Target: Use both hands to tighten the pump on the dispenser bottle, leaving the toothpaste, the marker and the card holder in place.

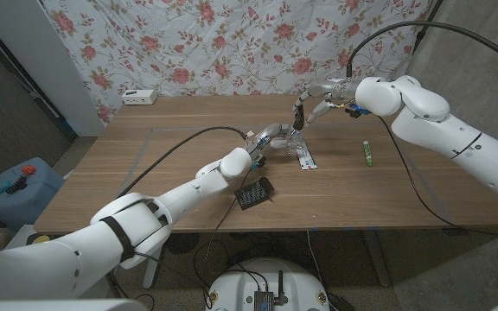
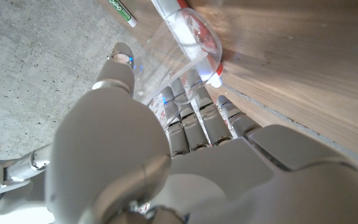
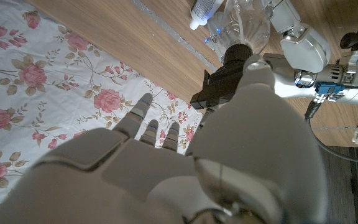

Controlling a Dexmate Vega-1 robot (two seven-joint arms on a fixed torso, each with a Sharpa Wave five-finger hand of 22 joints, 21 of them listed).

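— What's the left hand [image 1: 264, 141] doing out there in the middle of the table [image 1: 145, 173]?

— Bracing, I'd say. Its fingers [image 2: 194, 118] wrap the clear body of the dispenser bottle [image 2: 166, 59], thumb on the other side, so the bottle can't spin when the top gets turned.

— And the right hand [image 1: 314, 97]?

— It comes in from above, just over the left one. From the wrist camera its thumb lies against the black pump [image 3: 236, 57] at the bottle's neck, but its other fingers point away towards the flowered cloth [image 3: 36, 68]. Whether it really has hold of the pump, I can't tell.

— So tightening hasn't finished?

— I'd judge it's mid-step: one hand holds, the other sits where a twist would start.

— The other things?

— The toothpaste [image 1: 304, 159] lies just beside the left hand's fingertips, close to the bottle's foot, so that's the one at risk of a nudge. The marker [image 1: 367, 154] lies well off beyond the toothpaste, under the right arm. The card holder [image 1: 254, 193] lies near the left forearm, back behind the hand.
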